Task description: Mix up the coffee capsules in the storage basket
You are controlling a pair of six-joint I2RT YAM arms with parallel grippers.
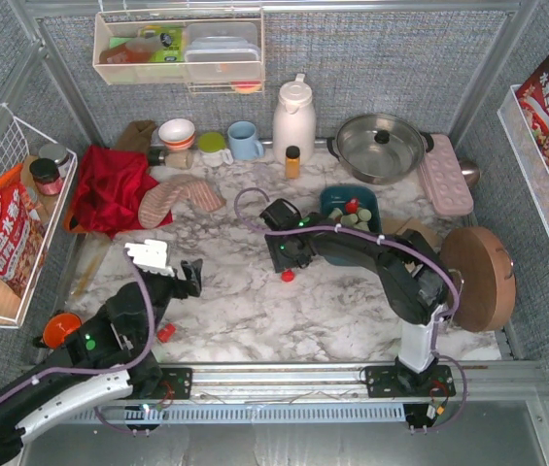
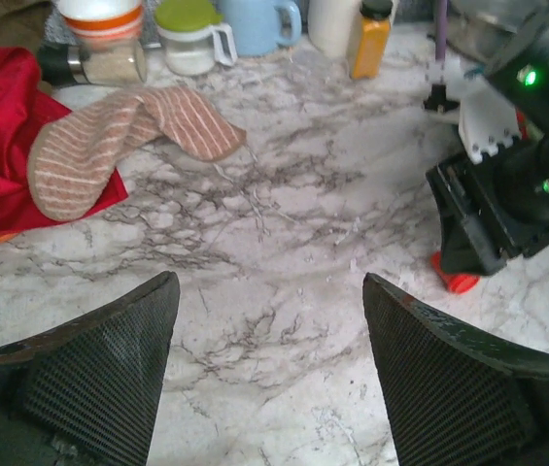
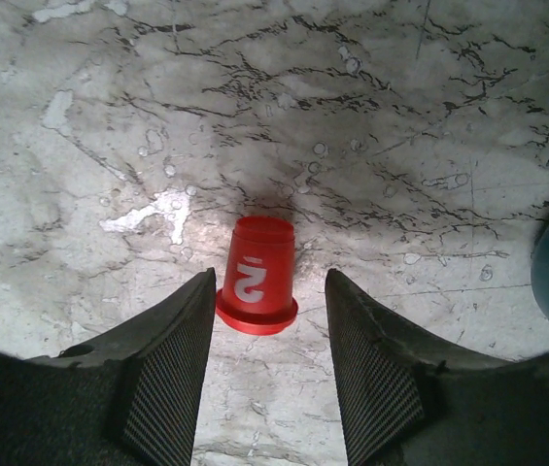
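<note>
Right gripper (image 1: 287, 266) points down at mid bench (image 1: 235, 311), fingers apart w/ one red capsule (image 3: 257, 277) btwn them. It isn't clamped: one finger sits just beside the capsule's wide rim, the other is clear of it. Storage basket (image 1: 328, 197) sits far-right of that capsule, near but not touching. Inside it are one more red pod (image 1: 352, 206) and several mint-green pods (image 1: 347, 222). In the top view the right arm's forearm crosses the basket's near edge and hides part of it. In the right wrist view only a strip of teal wall shows at the right edge.

Around the basket:
- amber bottle (image 1: 292, 161) to the far-left
- steel pot (image 1: 381, 146) w/ lid on the far side
- pink tray (image 1: 446, 175) on the right
- round wooden board (image 1: 478, 277) near-right, beside the right arm

Left gripper (image 1: 192, 276) is at near-left over bare marble, fingers wide apart, nothing btwn them. A second red capsule (image 1: 165, 333) lies on the bench close by the left arm. Striped mitt (image 1: 179, 199) and red cloth (image 1: 109, 184) lie far-left. Back row holds a bowl (image 1: 177, 132), green-lidded cup (image 1: 212, 143), blue mug (image 1: 245, 141) and white jug (image 1: 293, 118).
</note>
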